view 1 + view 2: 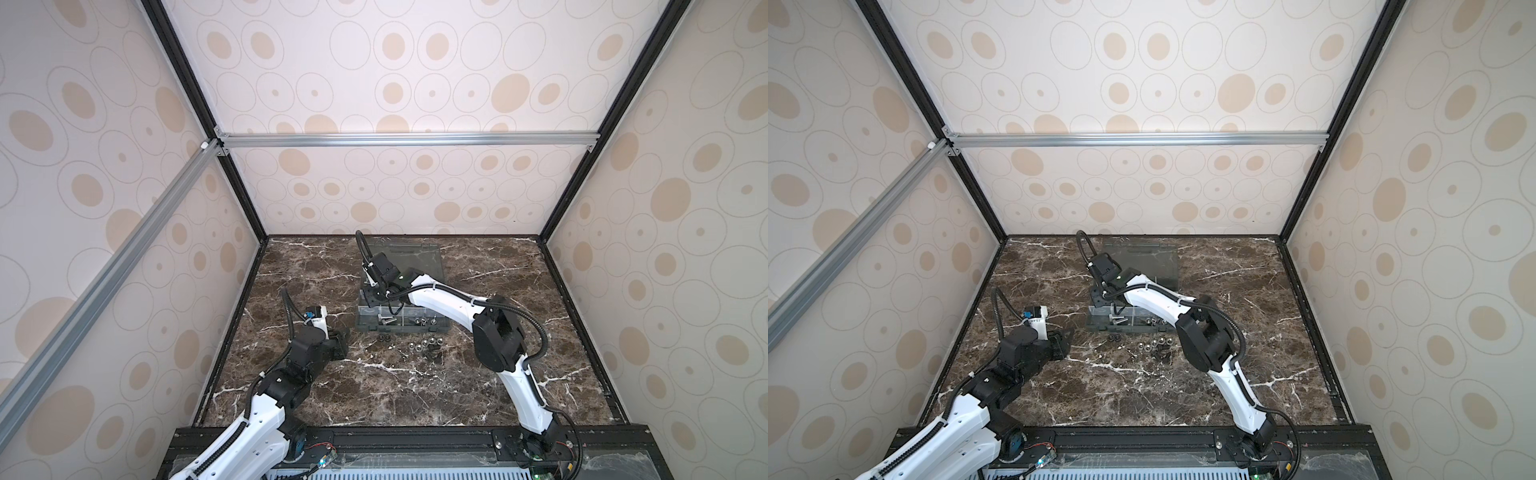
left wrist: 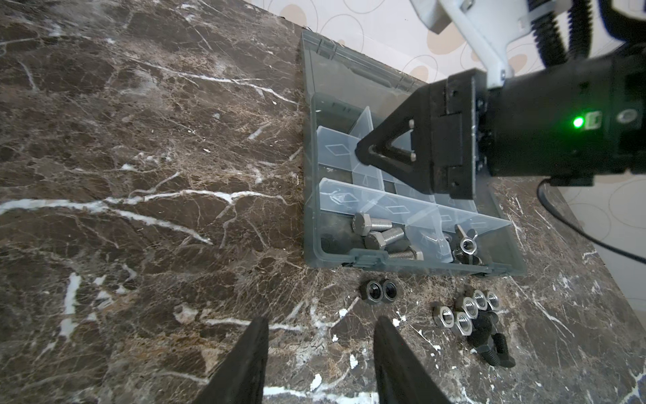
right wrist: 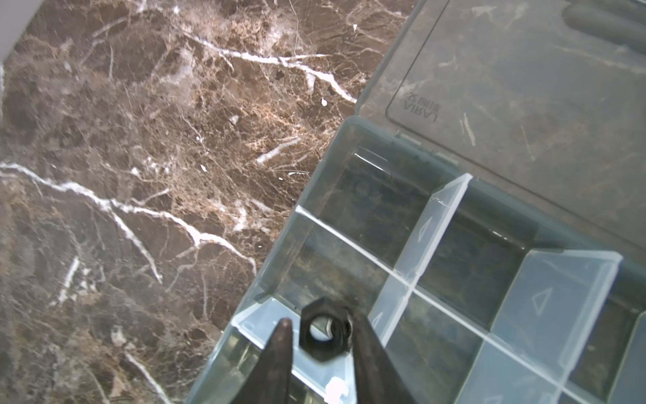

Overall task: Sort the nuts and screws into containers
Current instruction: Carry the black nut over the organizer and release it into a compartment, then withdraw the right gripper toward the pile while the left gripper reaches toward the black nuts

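Note:
The dark grey organizer box (image 1: 440, 329) lies open, its cells being the containers (image 3: 451, 259). My right gripper (image 3: 318, 320) hovers over a cell at the box's left side. A black nut (image 3: 309, 344) sits between its fingers, touching one, with a gap to the other. The jaws stand open. Silvery screws (image 2: 375, 225) lie in the front left cell. Silver nuts (image 2: 468, 309) and two black nuts (image 2: 379, 292) lie on the table in front of the box. My left gripper (image 2: 321, 320) is open and empty, low over the table left of those nuts.
The box's clear lid (image 3: 524, 87) lies flat behind it. A wing nut lies in the cell beside the screws. Black screws (image 2: 493, 349) lie by the silver nuts. The right arm (image 1: 494, 332) reaches over the box from the right. Patterned walls enclose the marble table (image 1: 415, 395).

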You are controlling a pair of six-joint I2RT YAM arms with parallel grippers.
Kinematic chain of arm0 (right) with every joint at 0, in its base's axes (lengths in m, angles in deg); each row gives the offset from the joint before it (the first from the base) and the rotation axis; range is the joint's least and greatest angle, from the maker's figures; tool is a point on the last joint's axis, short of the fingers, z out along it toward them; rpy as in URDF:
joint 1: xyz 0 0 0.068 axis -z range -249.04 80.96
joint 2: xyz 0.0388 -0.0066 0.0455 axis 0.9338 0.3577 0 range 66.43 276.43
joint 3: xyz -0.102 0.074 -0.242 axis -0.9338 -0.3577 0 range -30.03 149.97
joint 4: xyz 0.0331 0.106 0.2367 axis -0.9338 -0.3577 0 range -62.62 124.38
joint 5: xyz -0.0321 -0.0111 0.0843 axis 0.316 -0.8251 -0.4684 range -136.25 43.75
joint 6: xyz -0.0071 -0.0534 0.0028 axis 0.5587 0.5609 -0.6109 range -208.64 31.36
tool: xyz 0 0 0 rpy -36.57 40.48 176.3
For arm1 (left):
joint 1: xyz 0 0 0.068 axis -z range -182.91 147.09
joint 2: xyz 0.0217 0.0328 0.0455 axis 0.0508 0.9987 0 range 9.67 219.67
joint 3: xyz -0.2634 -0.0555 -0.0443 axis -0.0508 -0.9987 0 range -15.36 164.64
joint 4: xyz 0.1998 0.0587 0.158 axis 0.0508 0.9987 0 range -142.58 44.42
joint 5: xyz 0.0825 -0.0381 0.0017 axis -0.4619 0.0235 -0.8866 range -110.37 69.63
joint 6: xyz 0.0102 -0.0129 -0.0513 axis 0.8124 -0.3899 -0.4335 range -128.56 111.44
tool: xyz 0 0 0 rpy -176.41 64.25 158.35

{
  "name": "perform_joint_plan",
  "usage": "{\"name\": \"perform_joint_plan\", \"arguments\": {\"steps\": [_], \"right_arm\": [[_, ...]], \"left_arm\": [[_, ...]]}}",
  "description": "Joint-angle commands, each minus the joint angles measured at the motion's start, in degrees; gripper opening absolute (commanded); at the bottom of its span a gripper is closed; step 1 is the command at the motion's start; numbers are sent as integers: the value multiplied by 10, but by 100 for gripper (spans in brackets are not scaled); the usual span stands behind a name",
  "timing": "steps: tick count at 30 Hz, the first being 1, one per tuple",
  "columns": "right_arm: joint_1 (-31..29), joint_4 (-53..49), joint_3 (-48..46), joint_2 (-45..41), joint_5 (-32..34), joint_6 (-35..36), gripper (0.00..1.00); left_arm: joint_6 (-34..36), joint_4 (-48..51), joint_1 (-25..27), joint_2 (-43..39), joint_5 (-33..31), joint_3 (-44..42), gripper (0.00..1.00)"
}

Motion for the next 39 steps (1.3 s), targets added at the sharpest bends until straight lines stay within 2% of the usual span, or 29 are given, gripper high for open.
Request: {"name": "perform_joint_plan", "arguments": {"steps": [1,10,16,28,39], "right_arm": [[5,-18,17,11,-1,-1,40],[5,-12,5,-15,1,-1,43],[5,-3,-40,-64,-2,-1,44],[5,42,-266,-237,-1,-25,44],[-3,80,-461,-365,23,-95,45]], "left_arm": [[-11,-9,-4,-2,3,0,49],[-11,-13,-3,1,10,0,49],[-11,-15,-3,2,17,0,49],[-14,-35,-2,26,48,-4,48],[-31,-86,7,86,81,-15,46]]}}
